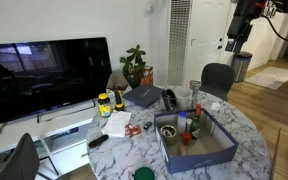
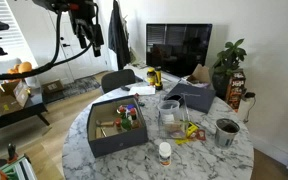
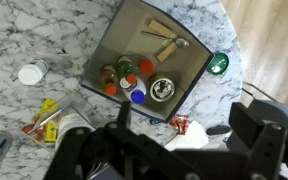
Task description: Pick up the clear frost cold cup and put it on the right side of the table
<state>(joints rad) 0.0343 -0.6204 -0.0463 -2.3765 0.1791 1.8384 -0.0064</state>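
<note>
The cup [image 2: 167, 116] is seen standing on the desk [image 2: 212, 158], just beside the box [image 2: 119, 130], between the box and some yellow items [image 2: 189, 130]. In the wrist view the cup [image 3: 74, 118] is found off the box's corner. The jaws are held apart, empty, high above the box.

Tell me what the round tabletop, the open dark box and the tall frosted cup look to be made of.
Round white-and-grey tabletop: marble or marble-look laminate, judging by the grey veining; smooth. Open dark grey box: likely matte cardboard or plastic, with thin flat dull walls. Tall frosted whitish cup: probably translucent plastic, cloudy rather than clear.
</note>
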